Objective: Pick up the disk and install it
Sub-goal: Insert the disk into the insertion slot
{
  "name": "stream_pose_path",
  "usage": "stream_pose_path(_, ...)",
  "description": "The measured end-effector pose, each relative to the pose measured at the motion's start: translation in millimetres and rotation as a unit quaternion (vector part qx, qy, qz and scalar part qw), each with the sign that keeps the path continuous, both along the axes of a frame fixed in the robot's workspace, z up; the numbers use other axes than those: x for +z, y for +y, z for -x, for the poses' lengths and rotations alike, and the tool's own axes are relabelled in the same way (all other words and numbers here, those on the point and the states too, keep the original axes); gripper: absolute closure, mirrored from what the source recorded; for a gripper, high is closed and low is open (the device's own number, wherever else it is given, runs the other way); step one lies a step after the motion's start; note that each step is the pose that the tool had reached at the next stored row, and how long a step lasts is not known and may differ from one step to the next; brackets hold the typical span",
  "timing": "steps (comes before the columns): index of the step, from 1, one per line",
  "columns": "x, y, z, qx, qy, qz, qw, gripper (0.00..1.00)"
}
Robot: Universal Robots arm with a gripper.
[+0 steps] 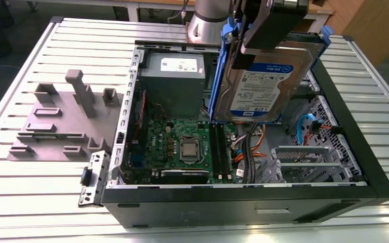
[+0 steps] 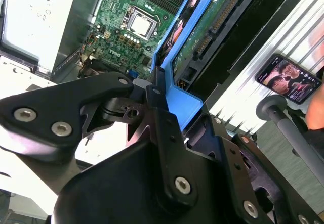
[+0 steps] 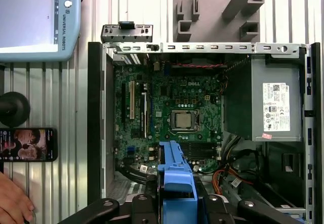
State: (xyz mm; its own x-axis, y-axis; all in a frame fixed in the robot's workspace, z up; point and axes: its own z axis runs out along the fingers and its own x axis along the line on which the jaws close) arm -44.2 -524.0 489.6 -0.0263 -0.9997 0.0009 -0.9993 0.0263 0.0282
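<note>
The disk (image 1: 265,81), a silver hard drive with a white-and-blue label and a blue carrier frame, hangs upright above the open computer case (image 1: 377,177). It is over the case's middle, above the motherboard (image 1: 181,136). My gripper (image 1: 269,25) is shut on the disk's upper end. In the second wrist view the gripper (image 2: 162,97) clamps the blue carrier, and the disk (image 2: 212,27) shows its circuit-board side. In the first wrist view the blue frame of the disk (image 3: 176,176) sticks out from the gripper (image 3: 176,204) over the motherboard (image 3: 172,102).
Inside the case are a grey power supply box (image 1: 174,76), orange and blue cables (image 1: 309,126) and a metal drive cage (image 1: 306,162). A grey plastic fixture (image 1: 59,119) lies on the slatted table. A phone (image 3: 28,144), a hand (image 3: 12,204) and a pendant (image 3: 35,16) are beside the case.
</note>
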Motion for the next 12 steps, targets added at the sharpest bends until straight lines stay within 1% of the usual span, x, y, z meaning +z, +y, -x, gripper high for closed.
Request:
stream_pose_path(7,0.0,-0.2,-0.1,0.0,0.0,0.0,1.0,0.64)
stream_pose_path(9,-0.1,-1.2,-0.1,0.0,0.0,0.0,1.0,0.64)
stream_pose_path(12,-0.4,-4.3,-0.3,0.0,0.0,0.0,1.0,0.64)
